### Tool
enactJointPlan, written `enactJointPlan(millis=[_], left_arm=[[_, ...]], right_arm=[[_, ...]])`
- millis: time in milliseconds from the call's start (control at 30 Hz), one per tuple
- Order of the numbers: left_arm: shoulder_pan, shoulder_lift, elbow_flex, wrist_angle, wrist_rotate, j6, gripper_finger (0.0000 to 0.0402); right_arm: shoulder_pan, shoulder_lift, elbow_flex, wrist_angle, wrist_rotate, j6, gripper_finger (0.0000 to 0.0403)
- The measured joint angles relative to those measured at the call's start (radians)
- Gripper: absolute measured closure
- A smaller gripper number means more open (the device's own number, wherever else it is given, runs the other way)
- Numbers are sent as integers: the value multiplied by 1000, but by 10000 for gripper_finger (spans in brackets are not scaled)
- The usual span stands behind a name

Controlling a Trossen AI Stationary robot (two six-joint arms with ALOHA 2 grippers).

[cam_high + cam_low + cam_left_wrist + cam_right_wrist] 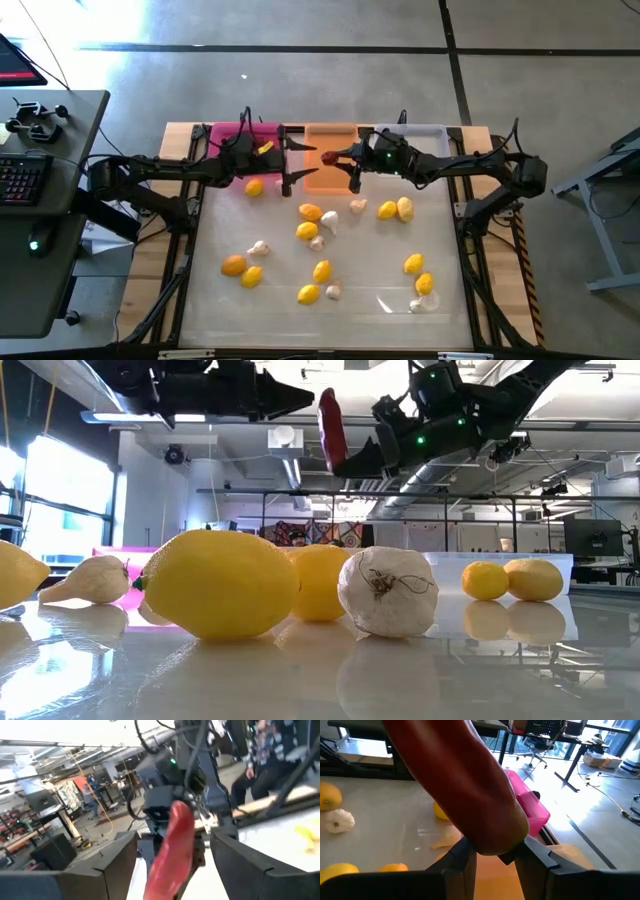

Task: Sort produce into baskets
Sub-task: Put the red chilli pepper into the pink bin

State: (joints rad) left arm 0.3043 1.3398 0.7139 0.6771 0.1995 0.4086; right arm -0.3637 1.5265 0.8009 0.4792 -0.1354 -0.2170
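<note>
A dark red chili pepper [328, 157] hangs in the air over the orange basket [330, 178], which stands between the pink basket [232, 133] and the clear basket [425, 133] at the table's far edge. My right gripper [346, 163] is shut on the chili. My left gripper [300, 162] faces it from the left, open. Its fingers [117, 862] stand on either side of the chili's upper end [167, 865] with a gap showing on each side. Lemons [309, 212] and garlic bulbs [358, 206] lie loose on the table. My right gripper pinches the chili pepper's lower end [495, 842] between its two fingers [462, 860]. The fingers come nearly level from the table's right. The chili is lifted clear and slants up from the fingers toward my left gripper [305, 400].
Several lemons [220, 582] and garlic bulbs [388, 592] are scattered over the white table top. A lemon [254, 187] lies close in front of the pink basket. A clear plastic scrap [425, 303] lies at the near right. A person [265, 755] sits beyond the table.
</note>
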Motion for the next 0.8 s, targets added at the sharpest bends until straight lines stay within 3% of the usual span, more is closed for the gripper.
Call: enactJointPlan(millis=[467, 800], left_arm=[[-27, 130, 87, 15, -55, 108, 161], [-28, 141, 100, 1, -60, 128, 180]], right_arm=[[6, 0, 0, 18, -48, 25, 304], [6, 0, 0, 19, -48, 25, 304]])
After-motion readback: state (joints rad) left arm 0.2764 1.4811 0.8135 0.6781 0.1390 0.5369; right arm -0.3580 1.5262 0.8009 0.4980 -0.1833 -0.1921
